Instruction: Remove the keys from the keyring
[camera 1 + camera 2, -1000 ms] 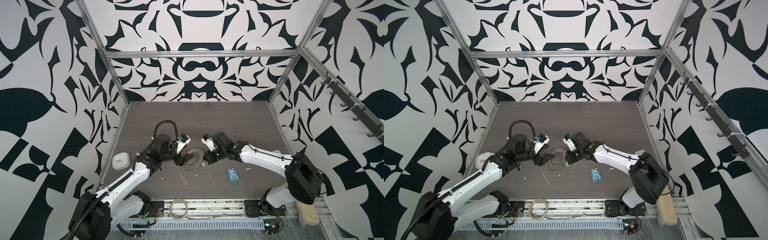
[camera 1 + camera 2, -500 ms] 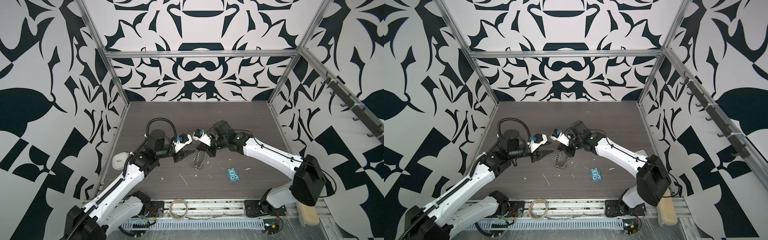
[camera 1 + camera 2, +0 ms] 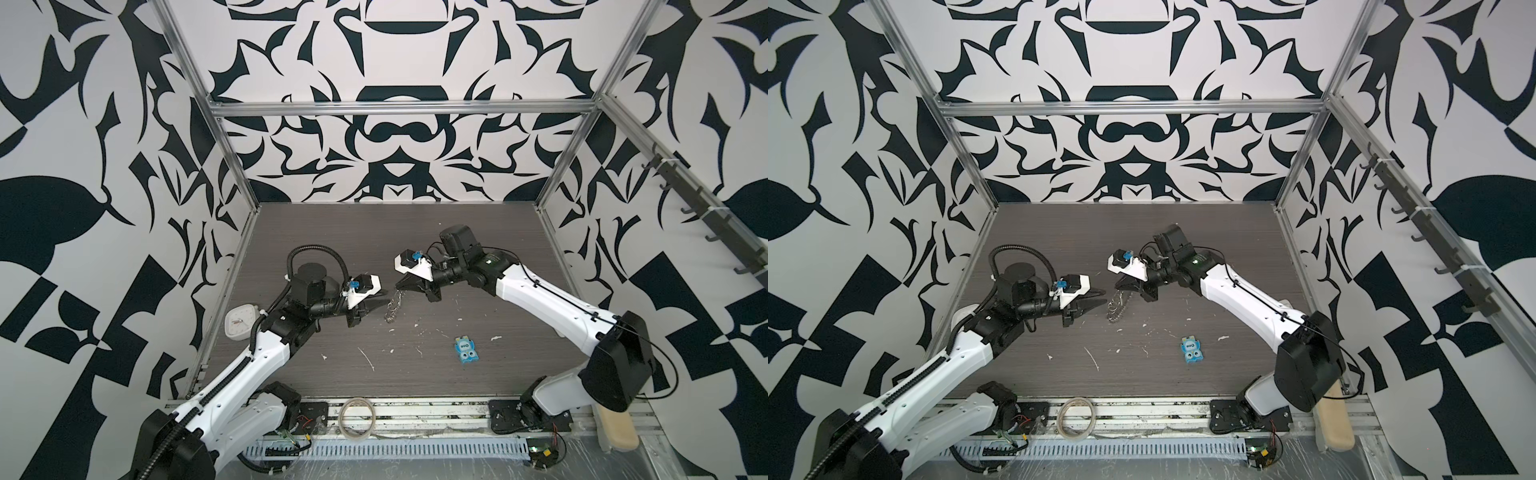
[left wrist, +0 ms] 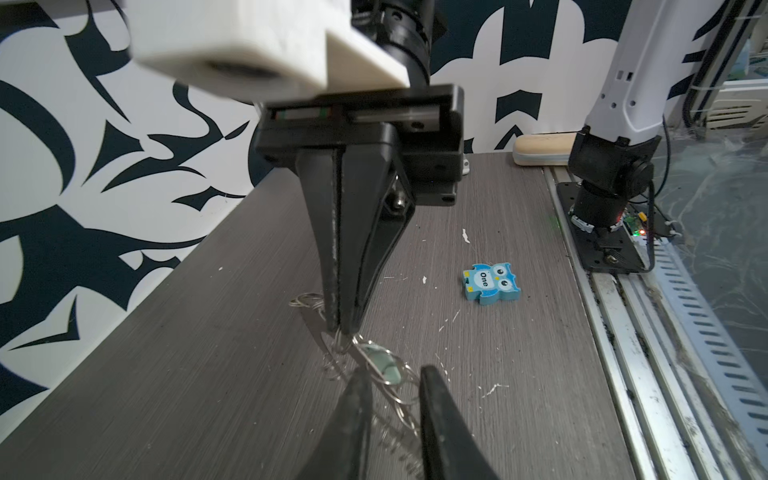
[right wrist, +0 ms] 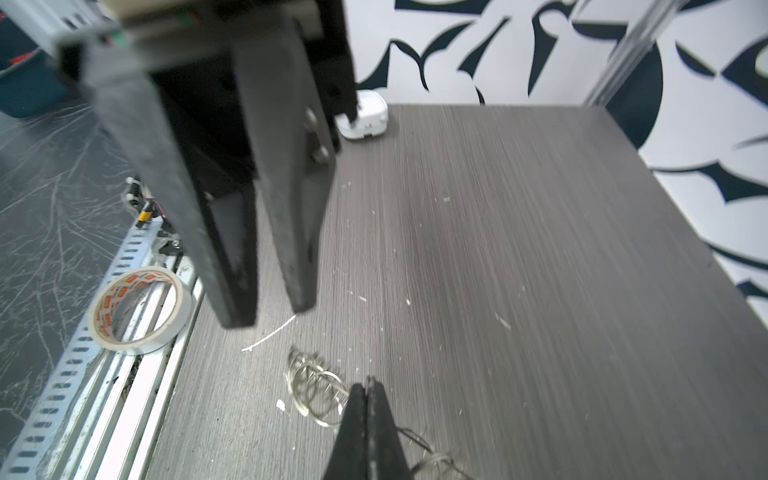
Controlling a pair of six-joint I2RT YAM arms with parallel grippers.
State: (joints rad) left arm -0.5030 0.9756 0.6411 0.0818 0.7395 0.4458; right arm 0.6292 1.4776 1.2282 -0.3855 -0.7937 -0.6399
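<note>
The keyring [image 3: 392, 305] [image 3: 1115, 306] hangs edge-on as a cluster of silver split rings from my right gripper [image 3: 401, 287], whose jaws are shut on one ring [image 5: 368, 384]. In the left wrist view the right gripper's fingers [image 4: 340, 291] pinch the cluster from above. A pale oblong fob [image 4: 384, 361] of the keys sits among the rings. My left gripper [image 3: 384, 297] [image 4: 392, 374] faces the cluster from the left. Its jaws stand a narrow gap apart, with rings [image 4: 399, 399] showing between them. Seen from the right wrist, its fingertips [image 5: 303, 305] stay just clear of the rings [image 5: 316, 390].
A blue owl packet [image 3: 466, 349] [image 4: 490, 282] lies right of centre. At the left wall sits a white square device [image 3: 240, 326]. A tape roll [image 3: 357, 422] [image 5: 139, 309] rests on the front rail, a beige block [image 3: 615, 428] at the front right. White scraps dot the table.
The keyring lay flat on the table a second ago. My right gripper has lifted it, and it now hangs. My left gripper's jaws have narrowed beside it.
</note>
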